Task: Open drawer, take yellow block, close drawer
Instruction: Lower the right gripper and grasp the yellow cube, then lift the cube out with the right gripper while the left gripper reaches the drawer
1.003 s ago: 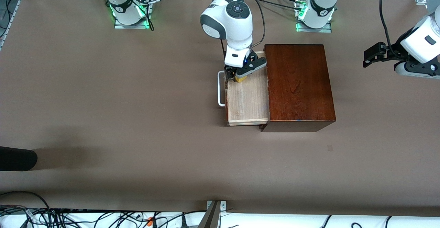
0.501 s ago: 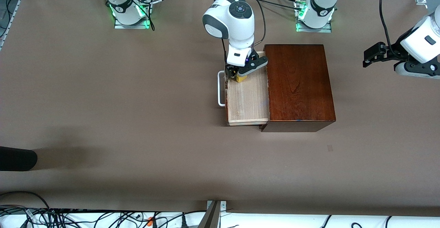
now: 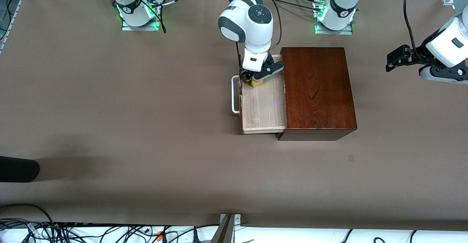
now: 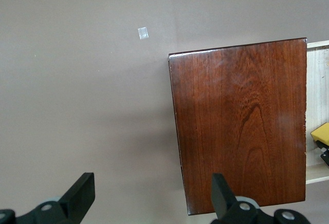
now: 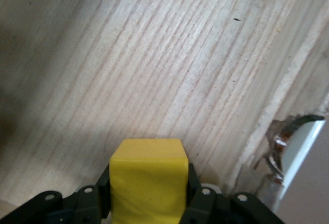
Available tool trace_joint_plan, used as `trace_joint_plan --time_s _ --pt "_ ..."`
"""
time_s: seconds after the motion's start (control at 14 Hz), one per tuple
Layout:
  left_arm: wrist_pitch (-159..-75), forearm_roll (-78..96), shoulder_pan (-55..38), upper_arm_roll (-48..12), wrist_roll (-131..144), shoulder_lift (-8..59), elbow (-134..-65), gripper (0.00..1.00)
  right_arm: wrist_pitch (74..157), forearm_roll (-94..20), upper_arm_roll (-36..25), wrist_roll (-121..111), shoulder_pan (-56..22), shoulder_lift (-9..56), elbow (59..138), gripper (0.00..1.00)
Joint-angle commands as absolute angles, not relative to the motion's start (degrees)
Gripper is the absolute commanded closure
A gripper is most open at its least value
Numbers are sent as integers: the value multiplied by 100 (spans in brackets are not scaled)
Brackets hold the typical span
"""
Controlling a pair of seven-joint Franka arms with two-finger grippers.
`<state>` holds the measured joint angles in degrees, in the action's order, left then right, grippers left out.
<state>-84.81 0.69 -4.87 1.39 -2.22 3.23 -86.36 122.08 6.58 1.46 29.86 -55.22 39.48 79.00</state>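
1. Our right gripper [image 3: 252,82] is closing on the small bright yellow cube [image 3: 256,83], in the open pale-wood drawer tray [image 3: 263,105], at the end farther from the front camera and close to the white U-shaped bar handle [image 3: 234,94].
2. We judge the block is just being gripped; we should then rise straight up until it is above the tray walls before moving sideways.
3. The glossy dark mahogany box [image 3: 318,89] stands beside the tray.
4. Our left gripper [image 4: 149,196] waits, fingers spread wide and holding nothing, high over the table past the box toward the left arm's end.
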Motion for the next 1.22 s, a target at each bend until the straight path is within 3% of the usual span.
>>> trace_joint_plan --time_s 0.0,0.21,0.43,0.64,0.86,1.15 --pt "-8464 -70 -510 132 -281 290 -8648 0 11403 650 123 2936 -5555 3885 7263 81" --pt "-8464 -62 -510 132 -281 290 -8648 0 10663 249 36 2962 -5458 3649 6593 80" --pt "-8464 -70 -519 132 -281 290 -8640 0 10171 61 -17 2979 -4915 3060 6627 80" --pt "-8464 -70 -510 132 -316 290 -8640 0 9451 -52 -762 3050 -4746 3006 6644 80" --pt "-8438 -27 -527 10 -299 290 -8640 0 9334 -673 -1563 2666 -4274 3006 7065 80" --pt "-8446 -52 -536 -569 -263 412 -8640 0 9368 -1055 -1661 953 -2868 2980 7794 80"
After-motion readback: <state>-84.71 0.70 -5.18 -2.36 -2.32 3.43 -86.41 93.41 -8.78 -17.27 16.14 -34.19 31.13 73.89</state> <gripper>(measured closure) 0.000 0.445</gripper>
